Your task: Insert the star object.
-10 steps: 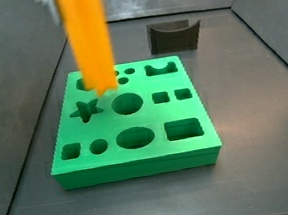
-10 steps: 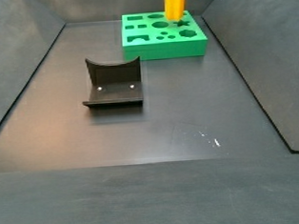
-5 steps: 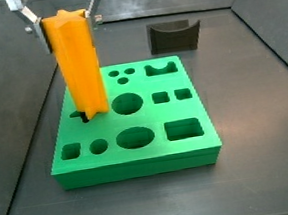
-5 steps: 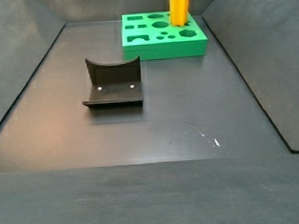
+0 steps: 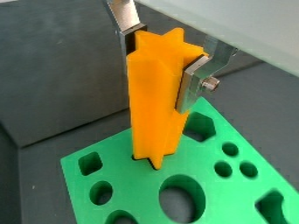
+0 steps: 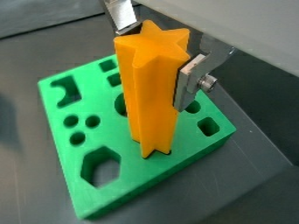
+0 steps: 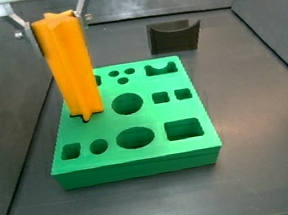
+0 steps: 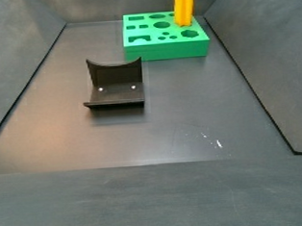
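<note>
The star object (image 7: 69, 69) is a tall orange ridged prism, also seen in the wrist views (image 5: 155, 96) (image 6: 149, 96) and far back in a side view (image 8: 185, 2). It stands nearly upright with its lower end in the star-shaped hole at the left of the green block (image 7: 141, 163) (image 8: 162, 49) (image 5: 105, 188) (image 6: 70, 105). My gripper (image 5: 162, 61) (image 6: 155, 54) (image 7: 48, 17) is shut on the star object's upper end, one silver finger on each side. Most of the prism stands above the block.
The green block has several other holes: round, square, hexagonal and a notched one. A dark grey block with a curved notch (image 7: 173, 36) (image 8: 114, 85) stands apart on the dark floor. Dark walls enclose the floor.
My gripper has carried the star object from the block's back-left holes to the star hole. It now stands lower, its lower end at that hole.
</note>
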Robot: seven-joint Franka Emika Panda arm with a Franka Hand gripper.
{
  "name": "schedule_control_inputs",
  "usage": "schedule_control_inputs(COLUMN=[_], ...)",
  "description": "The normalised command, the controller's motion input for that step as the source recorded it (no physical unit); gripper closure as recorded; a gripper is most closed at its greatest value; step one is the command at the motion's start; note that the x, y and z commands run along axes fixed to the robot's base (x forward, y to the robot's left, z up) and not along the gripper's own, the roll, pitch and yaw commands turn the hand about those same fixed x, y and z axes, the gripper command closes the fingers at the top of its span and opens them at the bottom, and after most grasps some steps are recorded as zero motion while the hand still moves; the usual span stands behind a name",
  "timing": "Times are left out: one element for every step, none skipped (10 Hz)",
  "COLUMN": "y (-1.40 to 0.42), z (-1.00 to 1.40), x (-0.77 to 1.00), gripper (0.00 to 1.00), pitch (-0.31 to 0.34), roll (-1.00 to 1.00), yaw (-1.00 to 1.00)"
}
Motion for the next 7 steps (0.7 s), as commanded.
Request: schedule_control_inputs(y=[0.00,-0.16,-0.13,-0.03,0.00,0.01,0.01], z=[-0.07,-0.22,-0.33,-0.43,-0.49,-0.47,-0.48], x=[0.00,0.00,0.00,0.05,0.11,0.07,0.07], gripper=[1.00,1.00,1.00,1.00,1.00,1.00,1.00], pitch=[0.000,-0.004,-0.011,-0.024,-0.006,-0.004,-0.010], roll=[0.06,0.04,0.00,-0.05,-0.04,-0.05,-0.04], yaw=[0.57,0.45,0.03,-0.03,-0.13,-0.17,-0.15])
